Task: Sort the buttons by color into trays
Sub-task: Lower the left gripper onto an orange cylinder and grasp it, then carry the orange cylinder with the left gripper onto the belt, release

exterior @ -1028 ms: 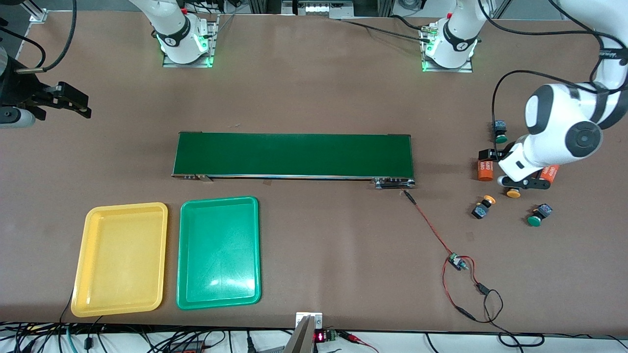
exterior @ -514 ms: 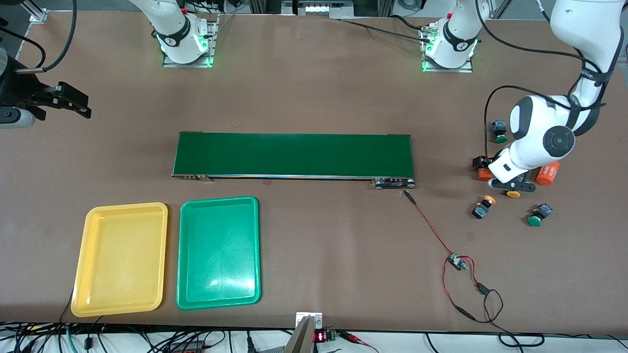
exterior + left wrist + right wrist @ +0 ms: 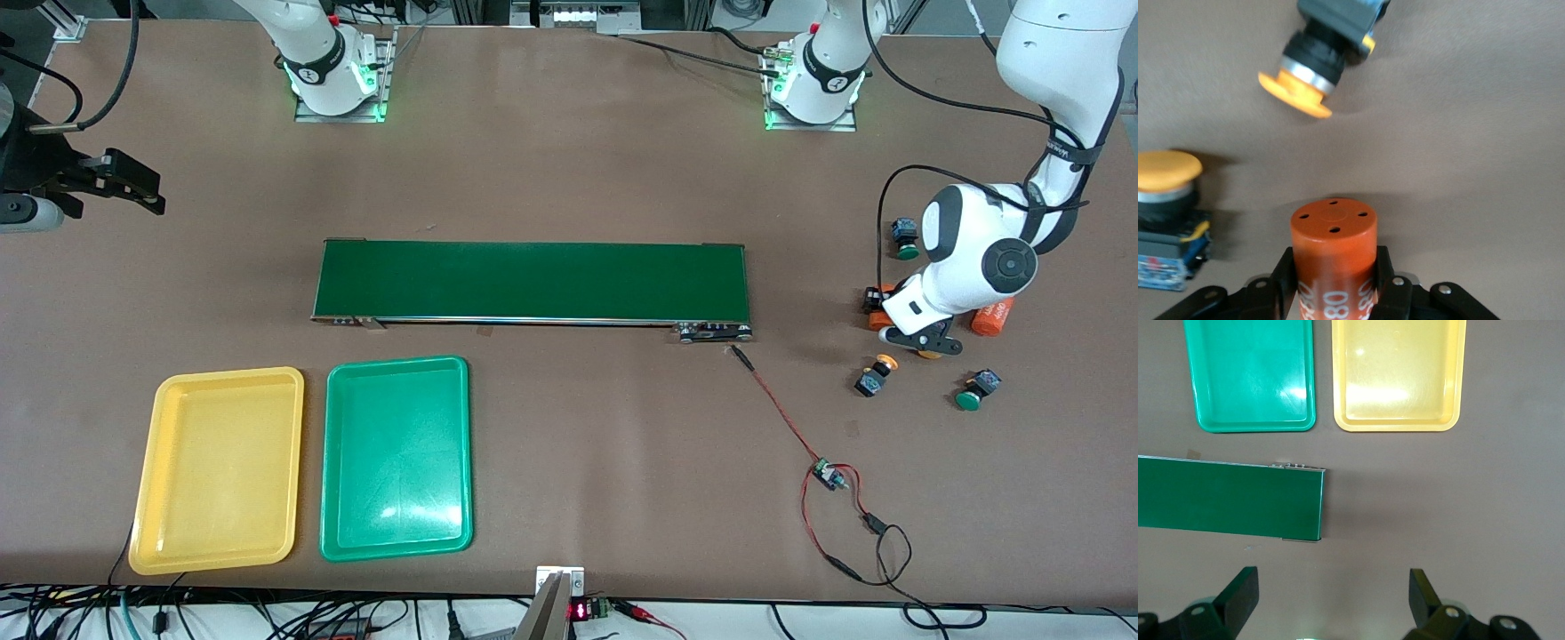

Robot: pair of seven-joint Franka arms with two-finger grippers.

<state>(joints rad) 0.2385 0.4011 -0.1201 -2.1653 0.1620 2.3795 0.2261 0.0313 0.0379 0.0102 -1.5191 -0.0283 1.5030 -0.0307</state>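
My left gripper [image 3: 893, 324] [image 3: 1334, 261] is shut on an orange cylinder [image 3: 879, 318] [image 3: 1333, 233] with white numbers, at the left arm's end of the table. It holds none of the buttons. One yellow-orange button [image 3: 877, 373] [image 3: 1317, 63] lies on its side nearer the front camera. A second yellow-orange one [image 3: 930, 355] [image 3: 1163, 200] peeks out beside the hand. Two green buttons [image 3: 905, 238] [image 3: 976, 390] lie close by. The yellow tray [image 3: 142, 498] [image 3: 1458, 387] and green tray [image 3: 333, 462] [image 3: 1195, 387] are empty. My right gripper [image 3: 124, 182] [image 3: 1331, 600] waits open.
The long dark green conveyor belt [image 3: 533, 280] [image 3: 1225, 497] lies across the table's middle. A second orange cylinder [image 3: 992, 316] lies beside the left hand. A red-and-black wire with a small board [image 3: 829, 476] trails from the belt's end toward the front edge.
The left hand came down and shifted slightly toward the belt, and its fingers closed from wide open onto the orange cylinder. The right arm has not moved.
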